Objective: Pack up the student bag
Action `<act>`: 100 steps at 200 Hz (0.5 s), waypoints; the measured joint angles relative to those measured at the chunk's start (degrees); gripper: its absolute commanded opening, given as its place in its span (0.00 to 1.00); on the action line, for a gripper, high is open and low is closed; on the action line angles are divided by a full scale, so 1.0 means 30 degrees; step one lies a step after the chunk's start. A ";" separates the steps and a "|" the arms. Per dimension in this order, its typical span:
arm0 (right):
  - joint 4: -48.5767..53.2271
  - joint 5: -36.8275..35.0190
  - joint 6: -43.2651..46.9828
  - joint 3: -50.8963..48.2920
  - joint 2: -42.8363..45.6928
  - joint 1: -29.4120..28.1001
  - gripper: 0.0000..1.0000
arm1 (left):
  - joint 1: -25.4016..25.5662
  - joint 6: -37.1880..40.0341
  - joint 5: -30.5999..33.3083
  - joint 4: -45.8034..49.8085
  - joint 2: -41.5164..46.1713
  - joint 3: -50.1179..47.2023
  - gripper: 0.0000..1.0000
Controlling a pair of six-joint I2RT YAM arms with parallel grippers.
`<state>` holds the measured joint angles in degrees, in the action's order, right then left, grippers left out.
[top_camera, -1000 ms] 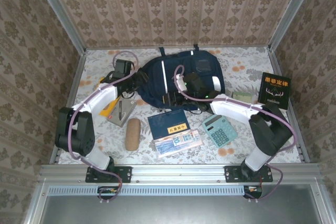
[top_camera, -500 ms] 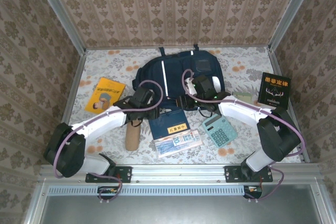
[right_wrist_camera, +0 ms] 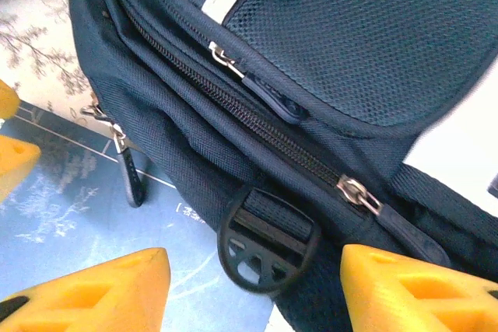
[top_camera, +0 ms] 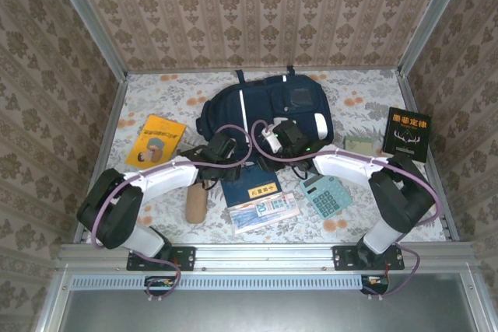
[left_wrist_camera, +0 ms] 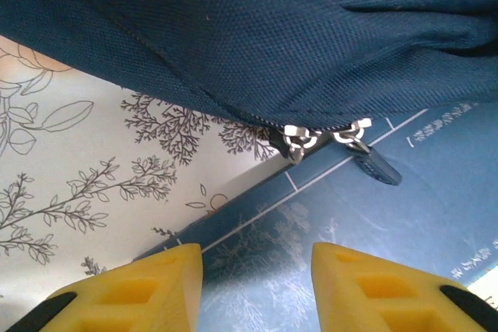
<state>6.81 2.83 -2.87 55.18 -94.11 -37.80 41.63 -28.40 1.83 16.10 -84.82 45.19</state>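
Floral tabletop [top_camera: 366, 99], student bag [top_camera: 264, 106] lying flat, left hand [left_wrist_camera: 257, 285] spread empty, paired zipper pulls [left_wrist_camera: 323, 136] just ahead, right hand [right_wrist_camera: 253, 285] spread empty, black buckle [right_wrist_camera: 268, 239] before it

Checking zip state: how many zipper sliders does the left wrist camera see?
2, side by side on the student bag's lower edge: left slider, right slider. Others may be hidden.

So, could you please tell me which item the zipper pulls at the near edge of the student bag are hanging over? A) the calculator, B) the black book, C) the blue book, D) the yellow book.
C: in the left wrist view, the zipper pulls at the edge of the student bag dangle right over the cover of the blue book.
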 measured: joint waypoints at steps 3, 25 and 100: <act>0.0007 -0.0066 0.0080 0.0087 -0.0160 -0.0080 0.62 | -0.0015 0.0000 0.0015 0.0000 0.0007 0.0000 0.42; 0.0051 -0.0714 0.0947 0.0678 -0.1188 -0.0729 0.63 | -0.0160 -0.0007 0.0051 -0.0087 0.0138 0.0007 0.43; 0.0678 -0.2259 0.3650 0.3512 -0.3752 -0.1209 0.00 | -0.1472 -0.0160 -0.0240 -0.0087 0.1705 -0.0066 0.42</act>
<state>8.84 -3.95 8.08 65.71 -105.36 -41.43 37.21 -28.88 1.10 15.84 -79.70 44.99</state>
